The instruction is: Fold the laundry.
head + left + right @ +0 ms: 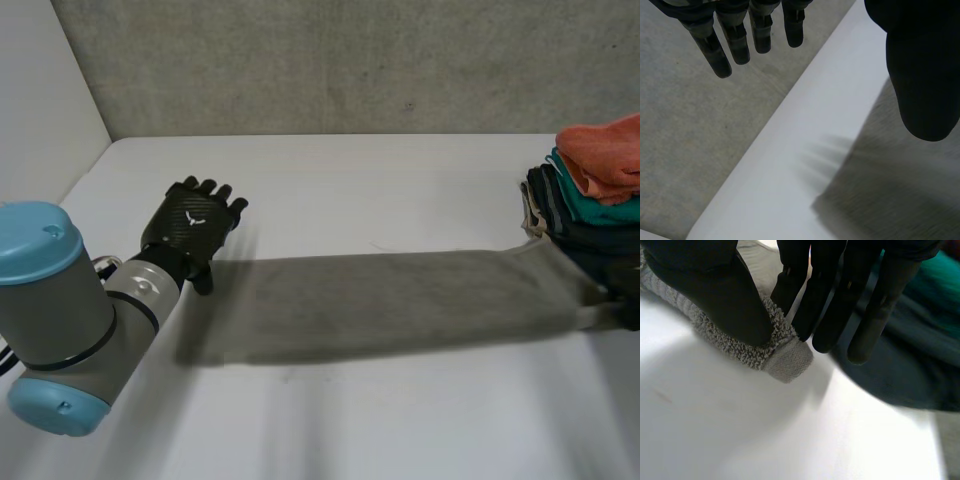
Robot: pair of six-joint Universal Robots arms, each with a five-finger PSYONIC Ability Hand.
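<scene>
As we look down from behind the arms, the nearest thing is the left arm (pixel 60 310), with its grey joint and light-blue caps, at the near left of the white table (pixel 400 420). Just past it lies the grey towel (pixel 400 300). It is pulled out into a long flat strip, and its long side runs across the table from left to right. Its left end stops near the left hand (pixel 195 225), and its right end narrows to a corner at the foot of a stack of folded cloths (pixel 590 200). In the right wrist view, the right hand (pixel 715 295) has that corner: the thumb presses the fluffy towel against the fingers (pixel 825 300), so the hand is clamped on it, and a small hemmed tip sticks out past the thumb. In the left wrist view, the left hand's fingers (pixel 735 40) are straight and well apart from the thumb, and they hold nothing. The towel's edge lies under the thumb, but the thumb does not touch it. The stack is cut off at the side, with an orange cloth (pixel 605 155) on top, a teal one (pixel 600 210) under it and dark ones below that we cannot tell apart. Behind the table stands a rough grey wall (pixel 350 60), with a plain white wall (pixel 40 100) at the left.
</scene>
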